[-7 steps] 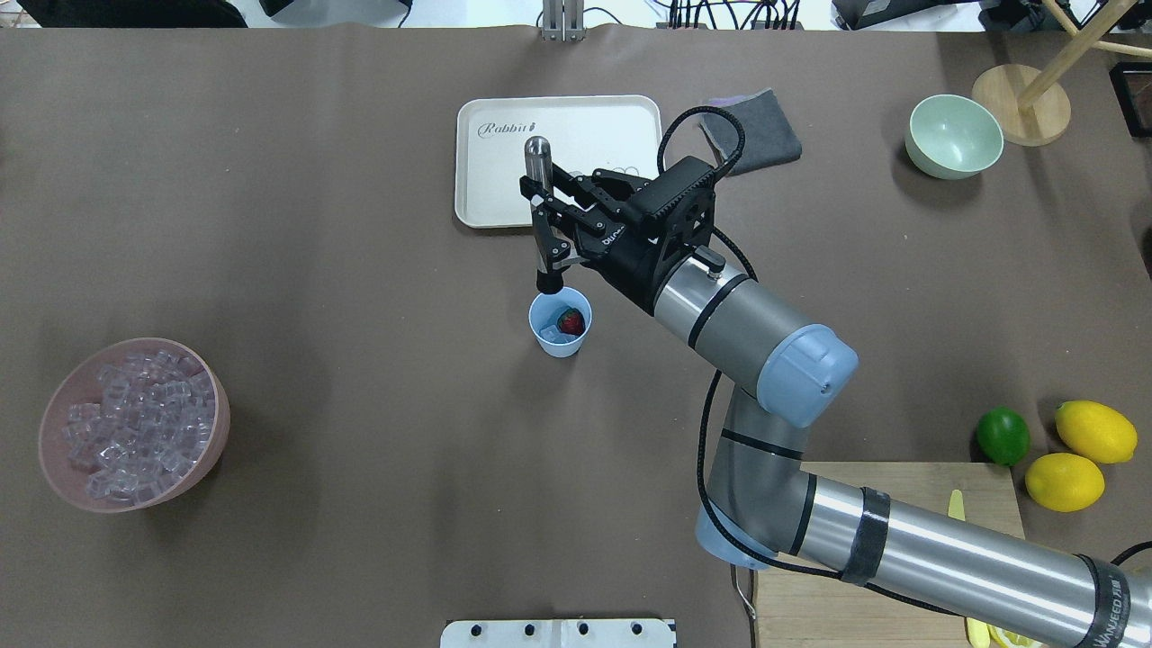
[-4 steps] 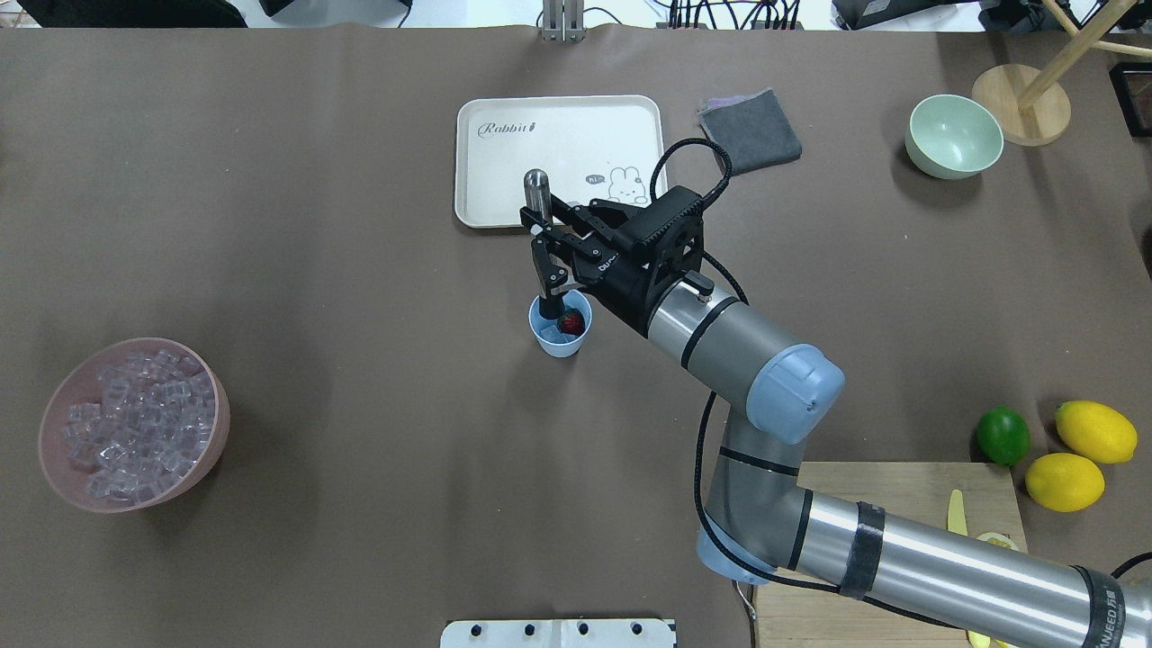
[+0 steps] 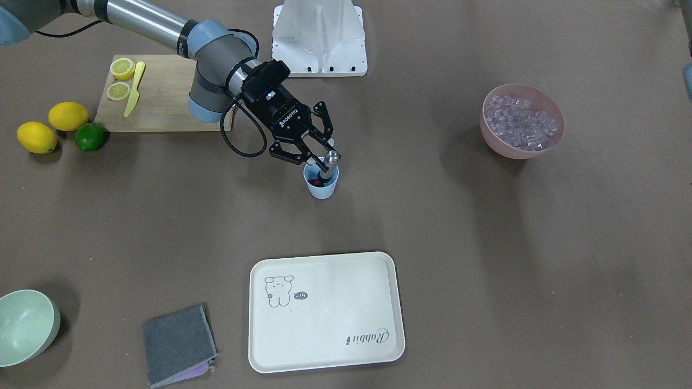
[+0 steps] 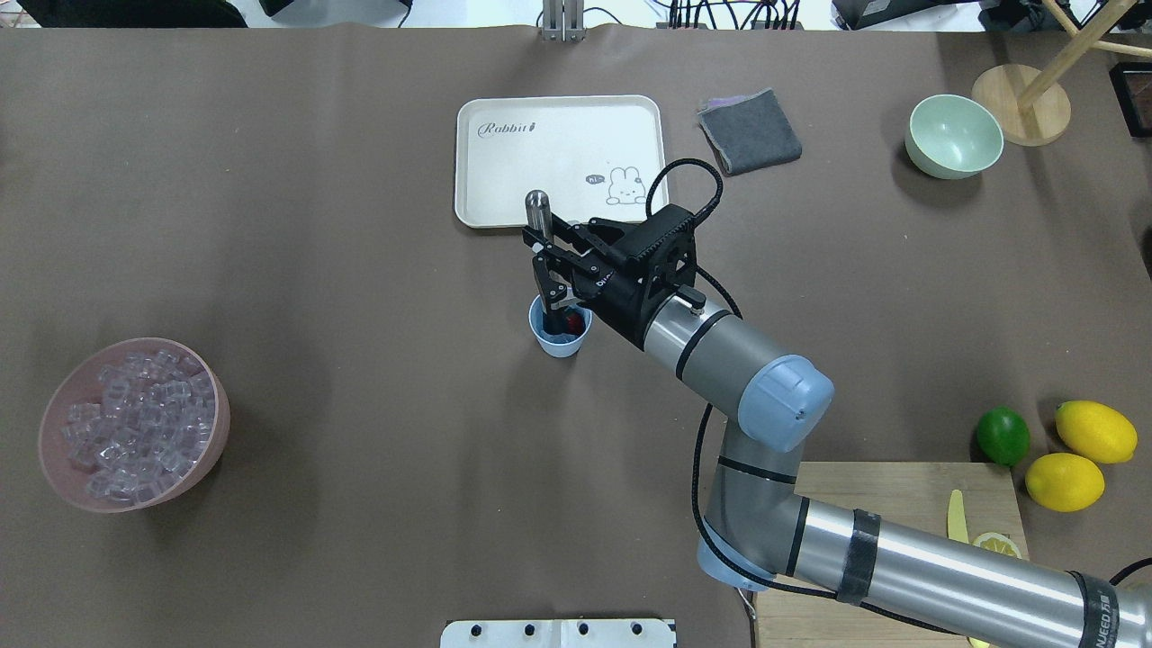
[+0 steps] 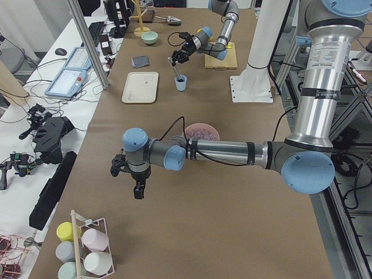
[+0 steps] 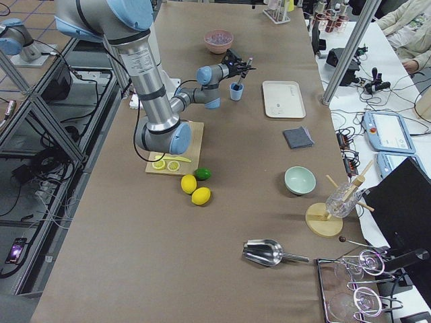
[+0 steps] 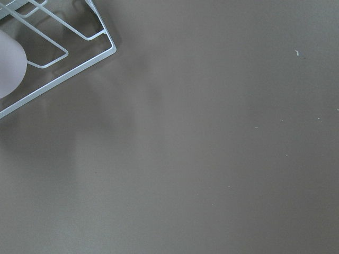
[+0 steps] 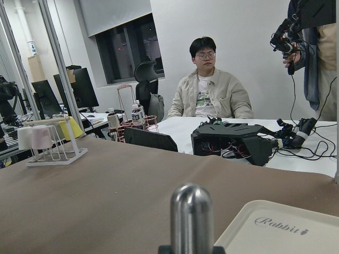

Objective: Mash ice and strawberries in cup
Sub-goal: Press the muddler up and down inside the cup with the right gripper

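The light blue cup [image 4: 559,337] stands mid-table, in front of the tray. My right gripper [image 4: 544,263] is shut on a metal muddler [image 4: 537,205] that stands upright, its black lower end down inside the cup beside the red strawberry [image 4: 573,321]. From across the table, the cup [image 3: 322,188] and the gripper [image 3: 320,160] show the same hold. I cannot make out ice inside the cup. Many clear ice cubes [image 4: 135,425] fill a pink bowl [image 4: 216,430] at the left. My left gripper [image 5: 138,189] hangs over bare table near the rack; whether it is open or shut I cannot tell.
A cream tray [image 4: 558,121], a grey cloth [image 4: 750,132] and a pale green bowl [image 4: 954,137] lie beyond the cup. Two lemons [image 4: 1080,454], a lime [image 4: 1003,436] and a cutting board [image 4: 900,490] sit at the right front. People show in the right wrist view.
My right gripper has come down and toward the robot with the muddler. Its black end went from above the cup's far rim to inside the cup.
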